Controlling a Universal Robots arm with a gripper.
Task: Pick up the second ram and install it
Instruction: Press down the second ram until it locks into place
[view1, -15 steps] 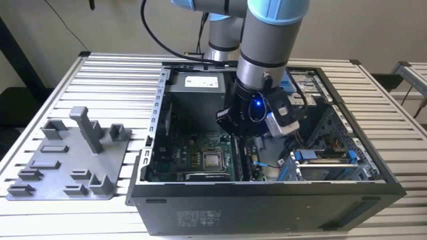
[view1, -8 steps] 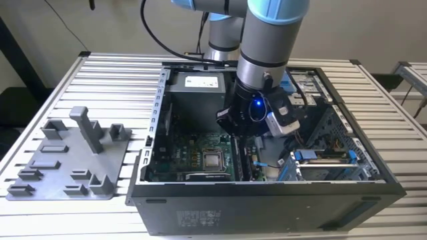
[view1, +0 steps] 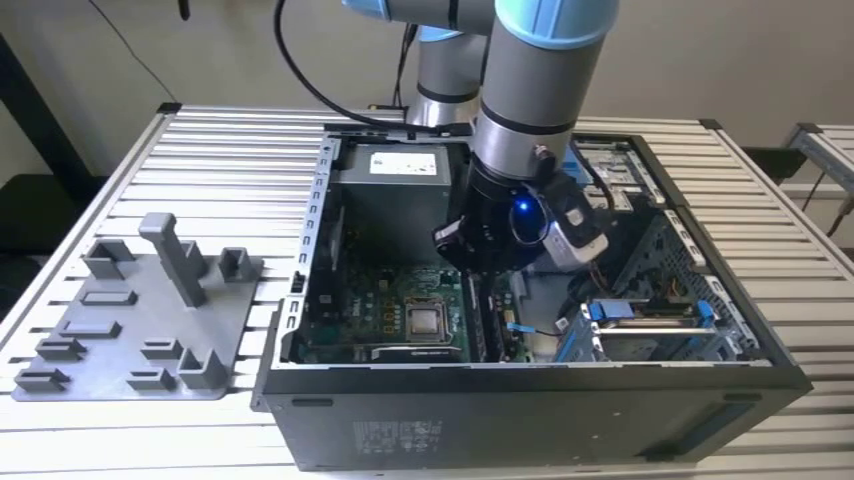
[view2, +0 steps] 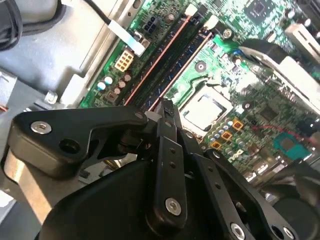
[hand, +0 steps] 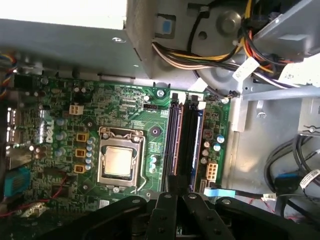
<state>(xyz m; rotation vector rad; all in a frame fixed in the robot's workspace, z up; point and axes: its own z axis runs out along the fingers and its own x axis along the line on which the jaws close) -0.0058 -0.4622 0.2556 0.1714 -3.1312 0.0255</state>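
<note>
Two long dark sticks stand side by side in the memory slots of the motherboard (hand: 125, 105), beside the processor socket (hand: 119, 161), inside the open computer case (view1: 534, 400). The second ram (hand: 173, 135) (view2: 182, 67) appears to be the one nearer that socket, seated along its slot and in line with the gripper (hand: 176, 192) (view2: 167, 109) (view1: 483, 268). The gripper is clenched with its tips drawn together above that stick, though whether they touch it cannot be told, while the grey fixture tray (view1: 134, 330) lies on the table at the exterior view's left.
</note>
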